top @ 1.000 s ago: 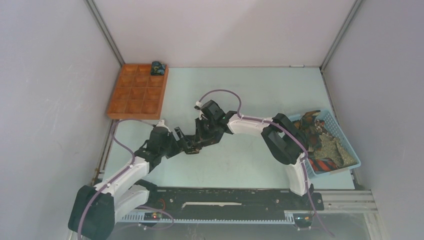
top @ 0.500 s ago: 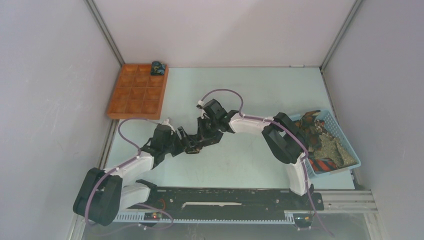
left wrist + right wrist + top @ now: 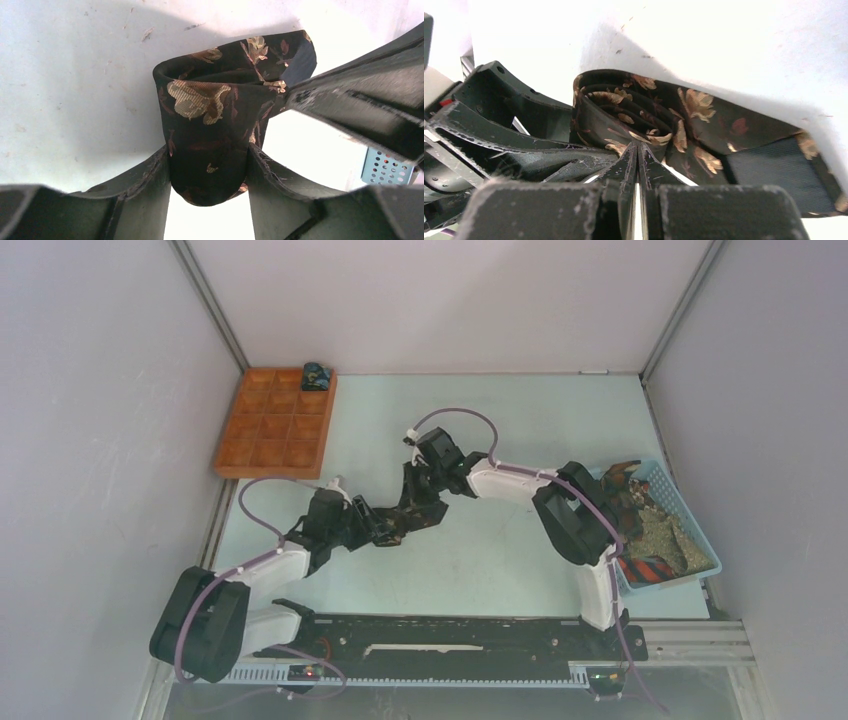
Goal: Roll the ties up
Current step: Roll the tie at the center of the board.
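Observation:
A black tie with a tan leaf pattern [image 3: 402,524] lies partly rolled on the table's middle. In the left wrist view the roll [image 3: 210,125] stands between the left gripper's fingers [image 3: 150,175]. My left gripper [image 3: 207,172] is closing on the roll. My right gripper [image 3: 638,147] is shut, its tips pinching the roll's edge. In the right wrist view the tie's coil [image 3: 624,112] is ahead and its flat tail [image 3: 769,170] runs right. In the top view the left gripper [image 3: 385,528] and the right gripper [image 3: 412,508] meet at the tie.
An orange compartment tray [image 3: 262,430] stands at the far left, with one dark rolled tie [image 3: 317,376] in its far right cell. A blue mesh basket [image 3: 697,522] at the right edge holds several loose ties [image 3: 650,540]. Its corner also shows in the left wrist view [image 3: 382,167].
The right wrist has shifted slightly right and away. The left arm's elbow has moved slightly away from the near edge. Both grippers stay together at the tie.

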`<state>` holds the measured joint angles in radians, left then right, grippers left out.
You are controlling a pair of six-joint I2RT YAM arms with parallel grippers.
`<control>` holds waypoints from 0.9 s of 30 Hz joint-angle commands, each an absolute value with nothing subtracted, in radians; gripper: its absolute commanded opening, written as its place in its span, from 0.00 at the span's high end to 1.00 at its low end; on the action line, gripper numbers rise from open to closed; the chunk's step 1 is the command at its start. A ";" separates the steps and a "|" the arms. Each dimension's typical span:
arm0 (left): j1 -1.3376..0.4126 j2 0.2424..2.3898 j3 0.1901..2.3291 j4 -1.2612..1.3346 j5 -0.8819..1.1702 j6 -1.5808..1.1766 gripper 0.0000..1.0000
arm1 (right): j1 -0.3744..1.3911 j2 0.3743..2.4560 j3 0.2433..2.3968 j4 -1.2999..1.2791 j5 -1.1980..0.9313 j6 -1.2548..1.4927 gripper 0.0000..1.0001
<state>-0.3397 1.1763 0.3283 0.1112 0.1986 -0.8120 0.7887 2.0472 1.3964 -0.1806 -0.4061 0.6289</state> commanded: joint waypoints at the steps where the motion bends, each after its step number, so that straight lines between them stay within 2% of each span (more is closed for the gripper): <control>1: -0.338 1.180 0.349 0.064 0.181 -0.795 0.46 | 0.746 1.982 1.407 -0.178 -0.383 0.602 0.95; 12: -0.355 1.165 0.453 -0.137 0.067 -0.711 0.54 | 0.716 2.042 1.400 -0.258 -0.286 0.574 0.95; 27: -0.453 1.217 0.655 -0.419 -0.192 -0.588 0.55 | 0.774 2.117 1.400 -0.329 -0.257 0.619 0.95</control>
